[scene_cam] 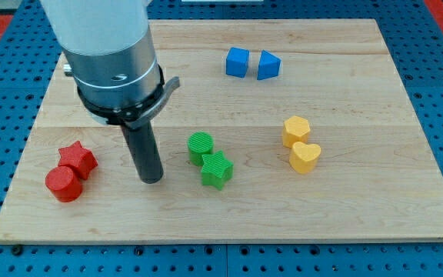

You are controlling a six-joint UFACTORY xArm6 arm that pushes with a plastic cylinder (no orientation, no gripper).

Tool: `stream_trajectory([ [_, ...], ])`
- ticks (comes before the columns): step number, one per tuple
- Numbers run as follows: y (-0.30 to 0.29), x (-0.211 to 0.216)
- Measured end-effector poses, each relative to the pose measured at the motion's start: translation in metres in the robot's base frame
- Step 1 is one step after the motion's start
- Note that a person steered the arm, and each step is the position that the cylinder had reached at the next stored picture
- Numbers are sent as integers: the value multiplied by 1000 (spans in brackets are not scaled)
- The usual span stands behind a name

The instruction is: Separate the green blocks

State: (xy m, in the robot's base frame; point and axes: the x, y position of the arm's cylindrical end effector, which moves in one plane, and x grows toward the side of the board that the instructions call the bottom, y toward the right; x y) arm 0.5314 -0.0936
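A green cylinder and a green star block sit touching each other near the middle of the wooden board, the star below and to the right of the cylinder. My tip rests on the board to the left of the green star, a short gap away, and below-left of the green cylinder.
A red star and red cylinder touch at the left. A yellow hexagon and yellow heart touch at the right. Two blue blocks, a cube and a wedge-like one, sit at the top.
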Motion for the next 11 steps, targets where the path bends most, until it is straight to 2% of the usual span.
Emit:
stream_trajectory([
  [3,43,0],
  [5,93,31],
  [7,177,16],
  [8,152,1],
  [9,86,-39],
  [10,15,-98],
  [11,-13,-113],
])
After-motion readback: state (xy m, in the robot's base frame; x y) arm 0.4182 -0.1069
